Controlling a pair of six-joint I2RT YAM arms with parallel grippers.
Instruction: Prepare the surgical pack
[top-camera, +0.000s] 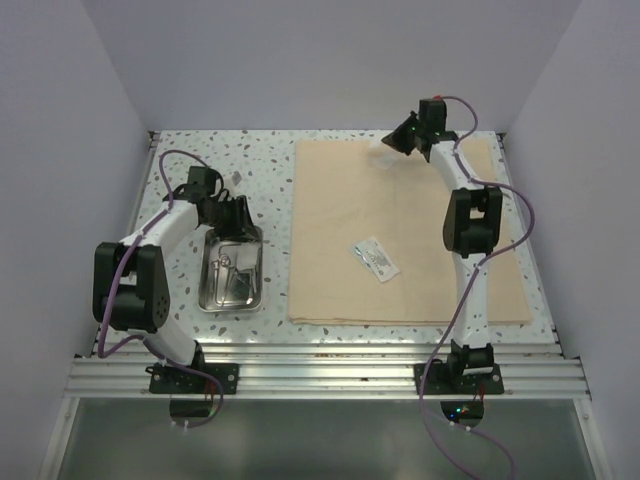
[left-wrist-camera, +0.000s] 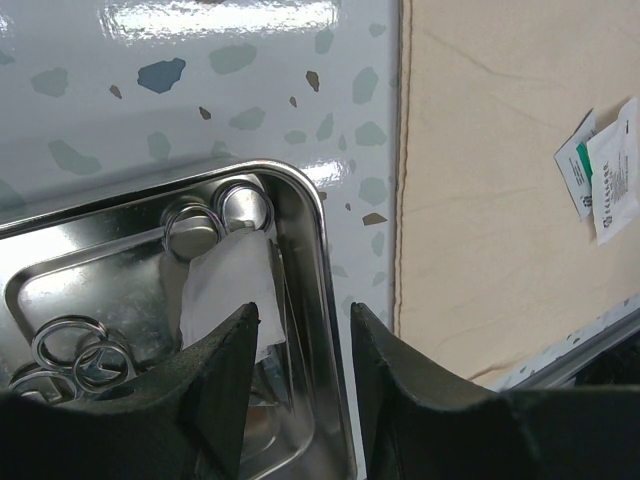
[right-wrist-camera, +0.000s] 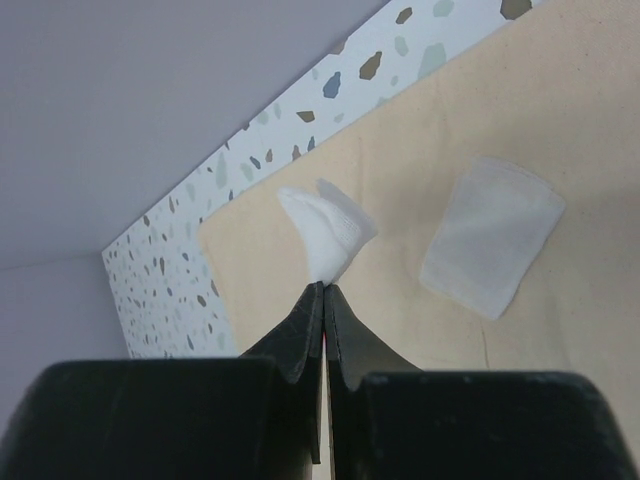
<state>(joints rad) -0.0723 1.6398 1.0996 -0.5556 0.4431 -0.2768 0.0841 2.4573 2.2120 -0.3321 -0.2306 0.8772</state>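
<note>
My right gripper (right-wrist-camera: 325, 288) pinches a white gauze square (right-wrist-camera: 325, 225) clear of the big beige cloth (right-wrist-camera: 520, 110) for carrying; my left gripper (left-wrist-camera: 303, 315) hangs parted beside that cloth.

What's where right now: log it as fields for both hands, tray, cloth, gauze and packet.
left hand: open, jaws either side of the tray's right rim
right hand: shut on gauze square, over the cloth's far part
tray: left of the cloth, holds instruments and a gauze piece
cloth: spread flat
loose gauze: flat on the cloth
packet: on the cloth, near its middle
</note>
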